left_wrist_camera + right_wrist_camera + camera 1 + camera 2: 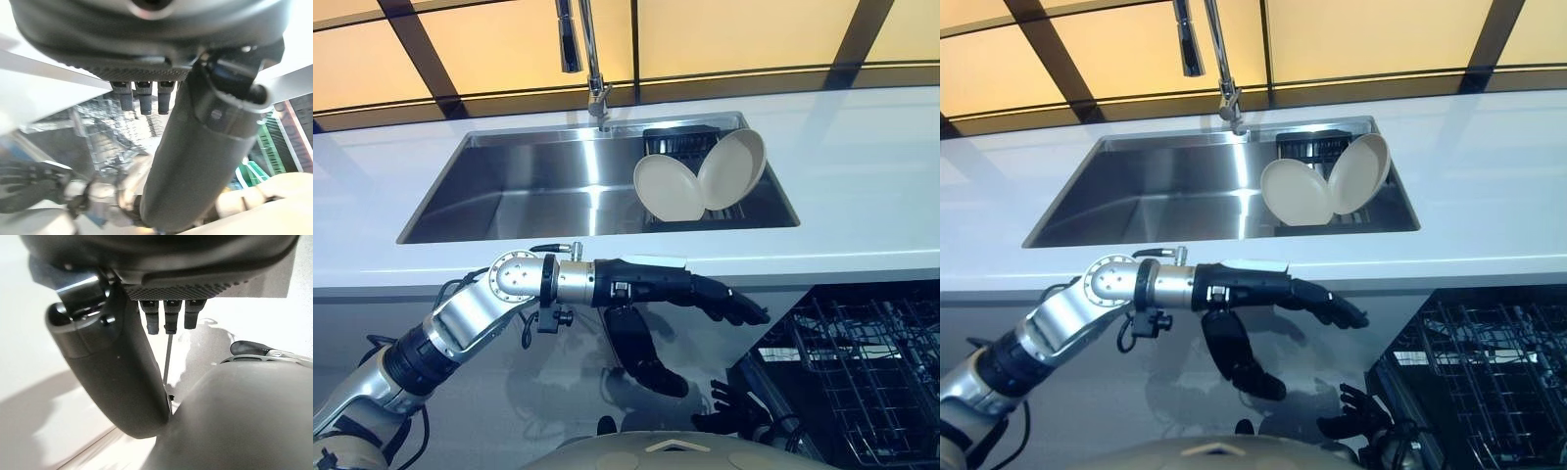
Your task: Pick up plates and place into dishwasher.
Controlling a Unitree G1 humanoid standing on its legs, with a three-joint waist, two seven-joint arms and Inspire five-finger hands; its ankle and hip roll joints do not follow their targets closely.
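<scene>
My left robot hand (pixel 651 286) is held out empty, nearly level, by the counter (pixel 862 186) edge, fingers slightly curled. Two plates (pixel 700 178) lean together in the sink (pixel 538 191). My right robot hand (pixel 112 382) is spread, empty.

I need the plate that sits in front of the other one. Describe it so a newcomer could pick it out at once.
Start at the steel sink set in the white counter, and go to its right end, where a dark rack holds two cream plates on edge. The front plate is the left one, overlapping the back plate, which leans toward the sink's right wall.
</scene>
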